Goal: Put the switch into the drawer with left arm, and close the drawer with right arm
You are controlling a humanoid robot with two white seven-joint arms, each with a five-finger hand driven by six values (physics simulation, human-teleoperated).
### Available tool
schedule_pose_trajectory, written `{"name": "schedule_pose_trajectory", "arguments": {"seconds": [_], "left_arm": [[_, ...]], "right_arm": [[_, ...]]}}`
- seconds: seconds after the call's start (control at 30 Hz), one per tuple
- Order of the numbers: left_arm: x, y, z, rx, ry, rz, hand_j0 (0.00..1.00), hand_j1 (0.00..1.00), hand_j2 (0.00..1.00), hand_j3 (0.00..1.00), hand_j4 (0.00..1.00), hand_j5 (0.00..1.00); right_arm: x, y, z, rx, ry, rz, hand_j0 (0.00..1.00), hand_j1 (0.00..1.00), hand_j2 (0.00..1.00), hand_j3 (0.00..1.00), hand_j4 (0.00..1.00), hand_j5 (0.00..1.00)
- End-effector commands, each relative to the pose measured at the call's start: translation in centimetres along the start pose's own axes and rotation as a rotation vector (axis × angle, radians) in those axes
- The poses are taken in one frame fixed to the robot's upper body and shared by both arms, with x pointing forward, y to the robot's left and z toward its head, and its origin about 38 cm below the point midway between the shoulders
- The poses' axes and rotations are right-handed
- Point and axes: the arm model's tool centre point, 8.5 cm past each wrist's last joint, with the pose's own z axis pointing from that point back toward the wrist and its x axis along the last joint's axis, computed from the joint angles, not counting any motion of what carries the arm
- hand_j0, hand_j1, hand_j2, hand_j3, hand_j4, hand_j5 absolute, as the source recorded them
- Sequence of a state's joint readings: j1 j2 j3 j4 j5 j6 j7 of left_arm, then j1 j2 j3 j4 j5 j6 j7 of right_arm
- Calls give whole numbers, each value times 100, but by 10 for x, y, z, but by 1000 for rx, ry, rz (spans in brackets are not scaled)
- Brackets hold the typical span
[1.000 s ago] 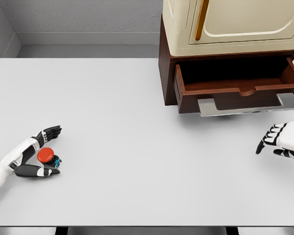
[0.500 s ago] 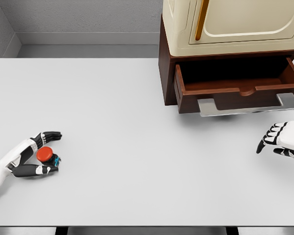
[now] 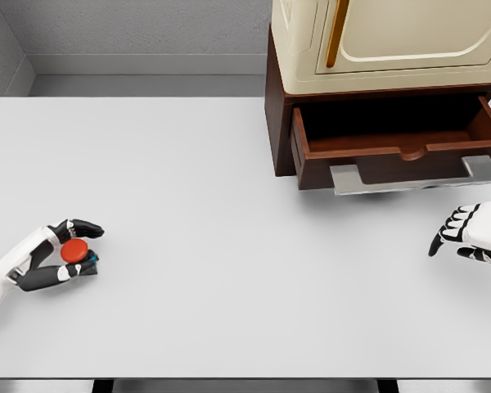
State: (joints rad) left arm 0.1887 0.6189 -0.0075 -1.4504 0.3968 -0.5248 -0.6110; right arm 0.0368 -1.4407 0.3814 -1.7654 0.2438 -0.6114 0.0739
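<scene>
The switch, a red round button on a small teal and black base, sits at the table's left side inside my left hand. Black fingers curl over it from above and the thumb presses in from below, but the hand is still closing on it. The brown wooden drawer stands pulled open at the upper right, with a grey metal handle along its front; what shows of its inside is dark and bare. My right hand rests at the right edge below the drawer, fingers relaxed and holding nothing.
A cream cabinet with a tan vertical handle sits on top of the drawer's brown housing. The white table stretches wide between the two hands. A grey wall runs behind the table.
The left hand's fingers are closing in around the switch, and hand and switch have shifted slightly left and up. The right hand and drawer have not moved.
</scene>
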Motion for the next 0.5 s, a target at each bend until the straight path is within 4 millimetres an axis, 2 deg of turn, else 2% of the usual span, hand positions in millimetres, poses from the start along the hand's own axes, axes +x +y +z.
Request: {"name": "schedule_pose_trajectory", "arguments": {"seconds": [0.0,0.23,0.3,0.37,0.4,0.47], "left_arm": [[3,1,0,5,-16,-4,64,64,64,64,64,64],[1,-4,6,-1,-22,-10,64,64,64,64,64,64],[2,-4,5,0,-26,-9,52,52,52,52,52,52],[5,-4,3,-2,-37,-14,49,49,49,49,49,49],[7,-4,2,-4,-43,-17,42,42,42,42,42,42],[7,-4,2,-4,-43,-17,42,42,42,42,42,42]], "right_arm": [[0,-1,0,-4,1,-4,58,58,58,58,58,58],[0,-1,0,-4,1,-4,58,58,58,58,58,58],[0,-1,0,-4,1,-4,58,58,58,58,58,58],[0,-1,0,-4,1,-4,58,58,58,58,58,58],[0,-1,0,-4,1,-4,58,58,58,58,58,58],[0,-1,0,-4,1,-4,57,57,57,57,57,57]]}}
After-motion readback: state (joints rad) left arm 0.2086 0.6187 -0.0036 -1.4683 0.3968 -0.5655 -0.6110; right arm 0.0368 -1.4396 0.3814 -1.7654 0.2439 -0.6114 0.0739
